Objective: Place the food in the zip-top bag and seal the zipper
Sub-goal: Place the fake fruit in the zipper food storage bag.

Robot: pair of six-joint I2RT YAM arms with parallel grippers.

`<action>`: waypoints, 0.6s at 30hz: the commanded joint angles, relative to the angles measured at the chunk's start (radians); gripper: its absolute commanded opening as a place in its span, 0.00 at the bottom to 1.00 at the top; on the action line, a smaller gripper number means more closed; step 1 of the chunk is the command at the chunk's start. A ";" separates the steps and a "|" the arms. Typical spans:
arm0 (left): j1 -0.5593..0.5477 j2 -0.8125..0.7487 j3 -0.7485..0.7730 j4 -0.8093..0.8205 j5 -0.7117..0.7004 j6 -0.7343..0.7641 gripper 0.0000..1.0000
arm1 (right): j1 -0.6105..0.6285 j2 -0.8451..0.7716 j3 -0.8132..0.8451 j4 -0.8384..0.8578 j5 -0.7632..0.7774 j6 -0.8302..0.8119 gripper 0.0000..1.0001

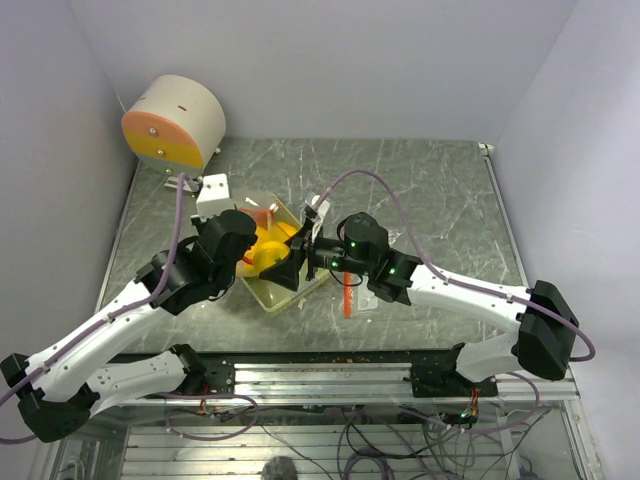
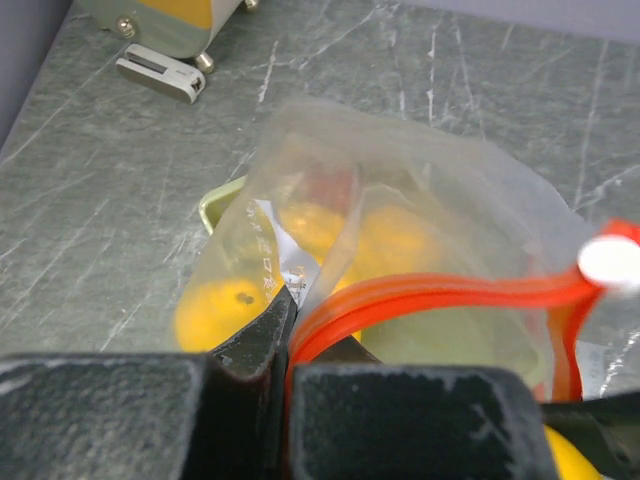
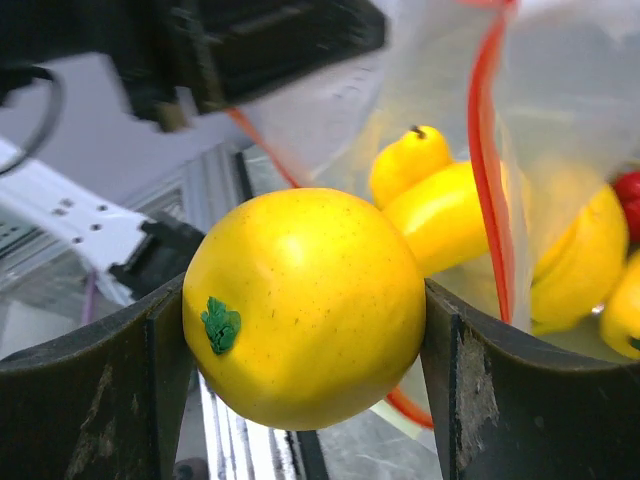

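Status: left gripper [image 2: 290, 345] is clamped on the zipper [image 2: 430, 295], holding the zip-top bag [image 2: 400, 170] mouth up over the tray [image 2: 215, 205]. The right gripper [image 3: 305, 330] grips one yellow fruit [image 3: 310, 290] above the tray, at the bag mouth. Other food [image 3: 440, 215] lies over the tray, inside the bag. Zipper unsealed.

**Soft, even light — blur up close**

The overhead view is bright and evenly lit, with only faint shadows on the table [image 1: 440, 200]. The left wrist view is hazy, its zip-top bag [image 2: 420, 200] soft and its foreground unfocused. The right wrist view shows mild glare on the yellow fruit [image 3: 310, 300] — background smeared.
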 commanded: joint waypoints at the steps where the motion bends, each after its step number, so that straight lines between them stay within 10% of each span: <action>1: -0.002 -0.029 0.046 0.012 0.042 -0.018 0.07 | -0.004 0.020 -0.013 -0.023 0.172 -0.035 0.55; 9: -0.004 -0.080 0.001 0.034 0.154 -0.052 0.07 | -0.005 0.072 0.105 -0.056 0.512 -0.003 0.57; 18: -0.003 -0.131 -0.086 0.077 0.205 -0.090 0.07 | -0.002 0.138 0.201 -0.051 0.466 0.019 0.73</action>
